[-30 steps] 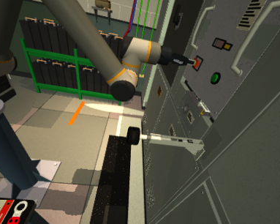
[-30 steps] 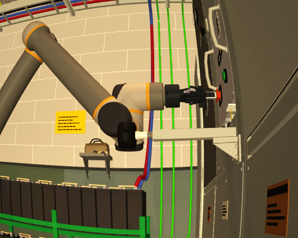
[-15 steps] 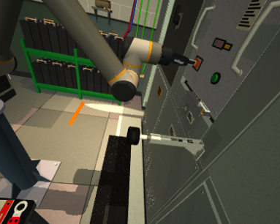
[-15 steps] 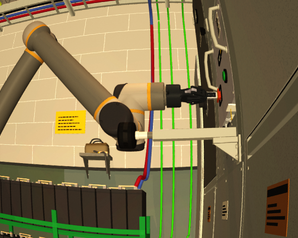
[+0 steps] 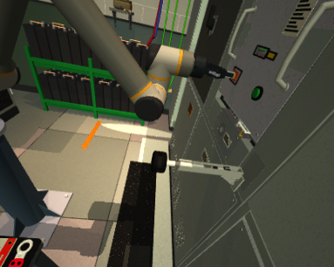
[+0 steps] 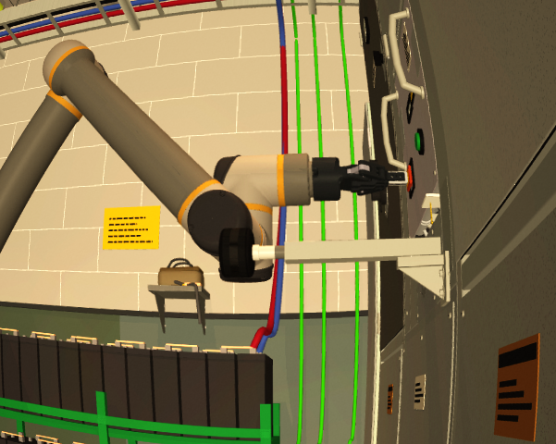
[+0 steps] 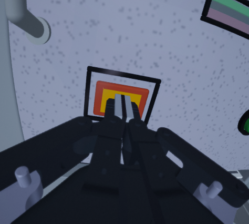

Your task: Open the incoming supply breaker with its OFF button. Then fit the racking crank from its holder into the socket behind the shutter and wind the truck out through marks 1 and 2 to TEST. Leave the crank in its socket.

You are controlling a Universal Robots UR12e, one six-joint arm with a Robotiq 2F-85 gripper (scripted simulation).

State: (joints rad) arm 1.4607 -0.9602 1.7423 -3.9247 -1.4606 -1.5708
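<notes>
My gripper (image 7: pixel 122 105) points straight at the red OFF button (image 7: pixel 120 100) on the grey breaker panel, its fingertips over the button's yellow centre; it is closed and empty. From the side, the gripper (image 6: pixel 396 178) reaches the red button (image 6: pixel 410 178) level with the panel face. The racking crank (image 5: pixel 198 165), with a black knob (image 5: pixel 159 161) and a pale shaft, rests on its holder bracket (image 6: pixel 424 270) below the arm. The socket and its shutter are too small to make out.
A green round button (image 5: pixel 256 92) sits beside the red one, and a striped indicator window (image 7: pixel 228 14) above it. Curved grey handles (image 6: pixel 396 129) stick out of the panel near my wrist. Battery racks with green rails (image 5: pixel 76 83) stand across the floor behind the arm.
</notes>
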